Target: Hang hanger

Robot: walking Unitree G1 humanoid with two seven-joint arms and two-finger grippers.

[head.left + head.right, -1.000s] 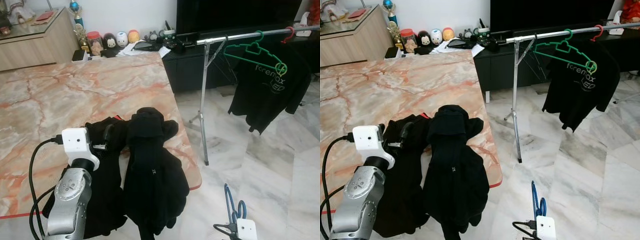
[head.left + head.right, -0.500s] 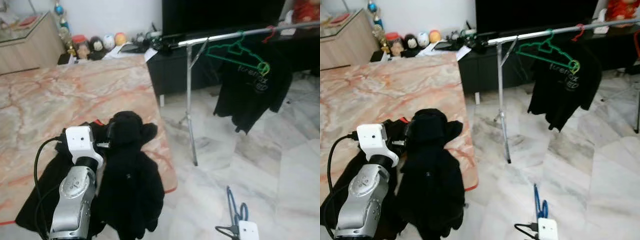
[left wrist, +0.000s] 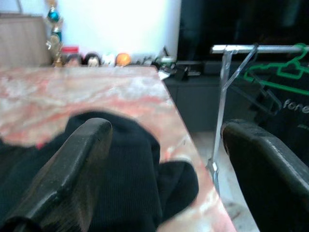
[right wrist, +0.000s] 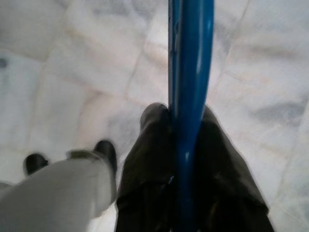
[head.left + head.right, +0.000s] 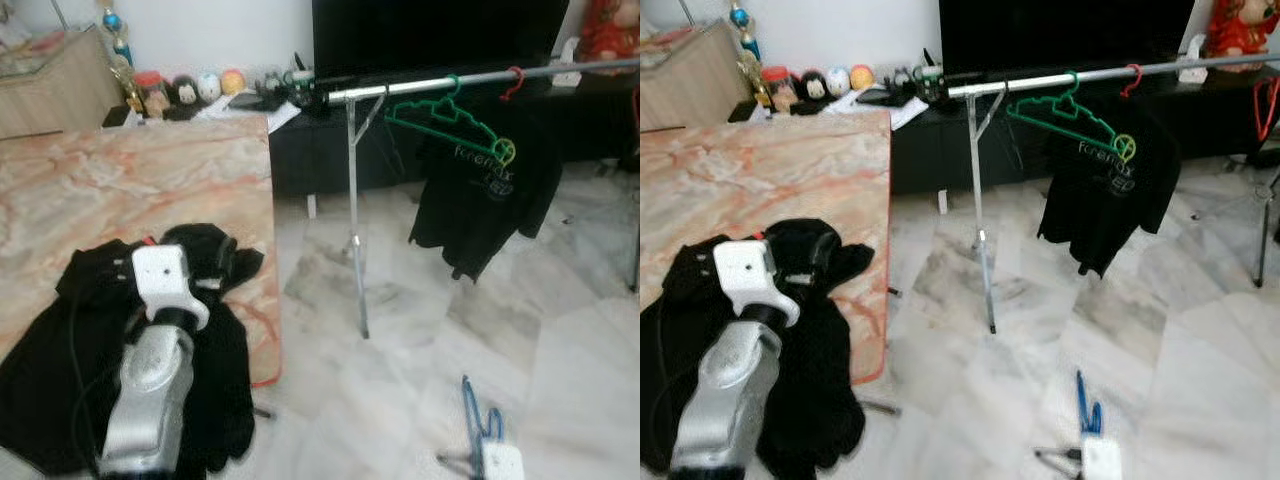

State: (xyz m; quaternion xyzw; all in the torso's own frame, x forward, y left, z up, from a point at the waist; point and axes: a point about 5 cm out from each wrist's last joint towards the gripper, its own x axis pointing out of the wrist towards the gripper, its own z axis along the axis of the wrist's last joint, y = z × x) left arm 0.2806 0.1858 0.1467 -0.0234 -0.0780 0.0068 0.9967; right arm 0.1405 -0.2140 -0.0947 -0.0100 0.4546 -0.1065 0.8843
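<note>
My right gripper [image 4: 186, 145] clamps a blue hanger [image 4: 189, 72]; left gripper [image 3: 164, 159] gapes above black clothes [image 3: 130, 164].

A silver arm [image 5: 725, 395] rises at seven o'clock over black clothes [image 5: 810, 380] heaped on a marble table [image 5: 760, 190]. At one o'clock a metal rail [image 5: 1060, 80] carries a green hanger [image 5: 1065, 112] and a black shirt [image 5: 1105, 190]. At five o'clock a blue hanger [image 5: 1086, 408] sticks up above the pale tiled floor [image 5: 1180, 330].
</note>
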